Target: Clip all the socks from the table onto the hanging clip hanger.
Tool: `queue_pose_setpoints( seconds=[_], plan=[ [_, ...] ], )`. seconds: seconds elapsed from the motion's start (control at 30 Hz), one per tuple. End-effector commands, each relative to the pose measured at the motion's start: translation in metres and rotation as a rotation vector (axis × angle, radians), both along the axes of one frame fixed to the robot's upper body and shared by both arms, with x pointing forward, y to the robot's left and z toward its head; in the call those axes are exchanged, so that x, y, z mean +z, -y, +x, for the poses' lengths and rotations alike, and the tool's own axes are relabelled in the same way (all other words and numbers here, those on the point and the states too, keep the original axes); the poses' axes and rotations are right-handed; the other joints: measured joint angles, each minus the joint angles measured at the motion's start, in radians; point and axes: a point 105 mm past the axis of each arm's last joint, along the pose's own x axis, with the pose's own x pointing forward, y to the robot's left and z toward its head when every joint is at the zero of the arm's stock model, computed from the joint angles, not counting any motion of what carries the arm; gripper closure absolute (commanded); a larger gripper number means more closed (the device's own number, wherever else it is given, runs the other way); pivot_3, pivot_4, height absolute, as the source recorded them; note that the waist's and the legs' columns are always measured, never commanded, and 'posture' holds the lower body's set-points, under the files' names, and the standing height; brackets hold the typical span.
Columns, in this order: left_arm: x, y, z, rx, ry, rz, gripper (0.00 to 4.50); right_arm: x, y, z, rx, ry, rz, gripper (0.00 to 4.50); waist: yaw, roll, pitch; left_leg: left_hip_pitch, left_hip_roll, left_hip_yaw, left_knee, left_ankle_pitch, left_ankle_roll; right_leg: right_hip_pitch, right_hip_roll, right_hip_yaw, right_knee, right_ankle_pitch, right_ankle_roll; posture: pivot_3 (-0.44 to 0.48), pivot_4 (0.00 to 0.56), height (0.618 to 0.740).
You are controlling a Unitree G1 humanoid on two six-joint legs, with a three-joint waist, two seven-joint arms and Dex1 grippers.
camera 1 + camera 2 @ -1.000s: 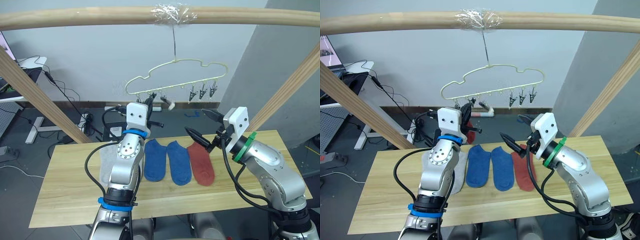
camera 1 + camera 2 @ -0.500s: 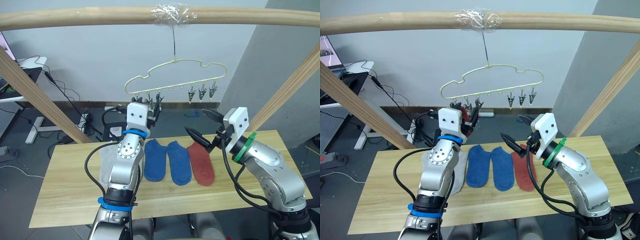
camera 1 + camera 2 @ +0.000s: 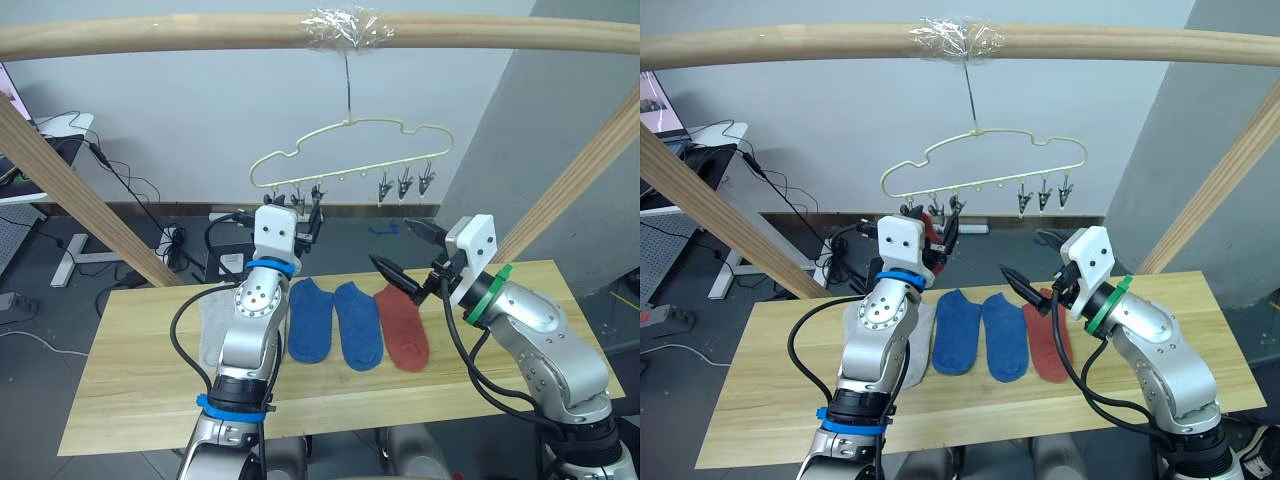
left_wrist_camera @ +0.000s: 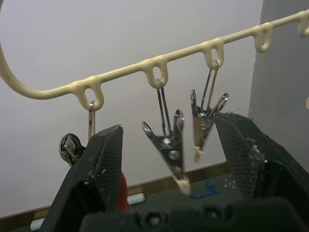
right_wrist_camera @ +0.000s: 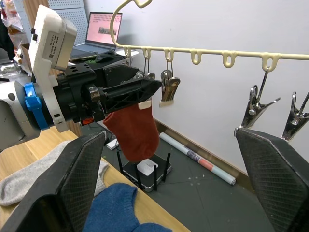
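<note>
A: Start at the left. What lies on the worktop (image 3: 130, 400)?

B: Two light grey socks (image 3: 212, 325), partly behind the left arm, then two blue socks (image 3: 312, 318) side by side, then a rust red sock (image 3: 402, 326) flat on the wood.

A: And the left end effector (image 4: 166, 162)?

B: Raised to the clip hanger's (image 3: 350, 150) left end. Its fingers (image 4: 104, 159) are spread apart, with two grey metal clips (image 4: 169, 147) dangling between them, and neither finger touches a clip. In the right wrist view a second rust red sock (image 5: 135, 130) hangs just below that end effector, by the leftmost clips; which clip bites it I cannot tell.

A: Where does the hanger hang?

B: From the horizontal wooden pole (image 3: 200, 35), its hook under a wrap of clear tape (image 3: 348, 25). Three clips (image 3: 404, 183) hang free at its right end.

A: The right end effector (image 3: 396, 252)?

B: Held above the worktop, over the flat rust red sock. Its fingers (image 5: 72, 183) are wide apart and hold nothing.
</note>
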Motion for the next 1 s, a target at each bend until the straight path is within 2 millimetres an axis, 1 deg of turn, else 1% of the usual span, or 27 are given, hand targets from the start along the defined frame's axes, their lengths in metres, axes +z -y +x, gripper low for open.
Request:
queue_pose_setpoints(
  seconds=[0.03,0.1,0.63,1.0],
  plan=[
    [0.0137,-0.0005,-0.0001,0.003,0.049,-0.006,1.75,0.0127,-0.004,-0.0048,0.016,0.067,0.01,0.0,0.0,0.0,0.0,0.0,0.0,0.0,0.0,0.0,0.0,0.0,0.0,0.0,0.0,0.0,0.0,-0.147,0.198,0.74],
    [0.0135,-0.0014,0.0005,0.01,0.047,-0.005,2.35,0.0126,-0.004,-0.0048,0.015,0.067,0.01,0.0,0.0,0.0,0.0,0.0,0.0,0.0,0.0,0.0,0.0,0.0,0.0,0.0,0.0,0.0,0.0,-0.147,0.199,0.74],
    [0.0138,0.0005,0.0047,0.013,0.045,-0.006,2.35,0.0134,-0.0048,-0.0043,0.011,0.074,0.014,0.0,0.0,0.0,0.0,0.0,0.0,0.0,0.0,0.0,0.0,0.0,0.0,0.0,0.0,0.0,0.0,-0.15,0.196,0.74],
    [0.0136,-0.0034,0.0061,0.046,0.053,0.015,2.35,0.014,-0.0065,-0.0051,0.018,0.081,0.008,0.0,0.0,0.0,0.0,0.0,0.0,0.0,0.0,0.0,0.0,0.0,0.0,0.0,0.0,0.0,0.0,-0.156,0.191,0.74]
  ],
)
